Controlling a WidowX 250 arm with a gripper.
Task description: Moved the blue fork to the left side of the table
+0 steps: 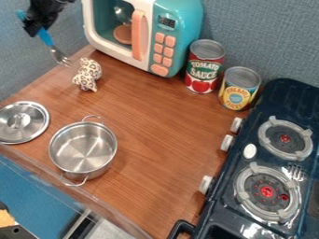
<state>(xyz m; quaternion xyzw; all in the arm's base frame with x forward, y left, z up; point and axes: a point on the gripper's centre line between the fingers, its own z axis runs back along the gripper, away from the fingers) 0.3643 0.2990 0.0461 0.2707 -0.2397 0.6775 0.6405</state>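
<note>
Item one: blue fork (45, 37), one, metal tines pointing downward; held aloft at the upper left, near the back wall, its blue handle caught in the tool (38, 21). Condition of tool: narrowed on the handle.

Status of work: partly complete, by estimate. The fork is lifted and already toward the left side of the bench (152, 135); outstanding are a move to the right, the lowering, the setting down and the release. It appears to hang close to the bench's back-left edge, so a placement a little further inward would seem safer.

Surrounding stock: one spotted toy (88, 74), just beside the tines in this view and the likeliest thing to be knocked; one lid (22, 122), knobbed, lying at the left edge; one steel pot (83, 148), two-handled, uncovered, to the right of the lid. These three share the left side and narrow the choice of landing place. To the rear, one teal-and-white toy microwave (177, 35). Right of it, one red-labelled can (204, 66) and one yellow-labelled can (239, 88), both upright. At far right, one dark toy stove (218, 208), two burners, well apart from the fork.
</note>
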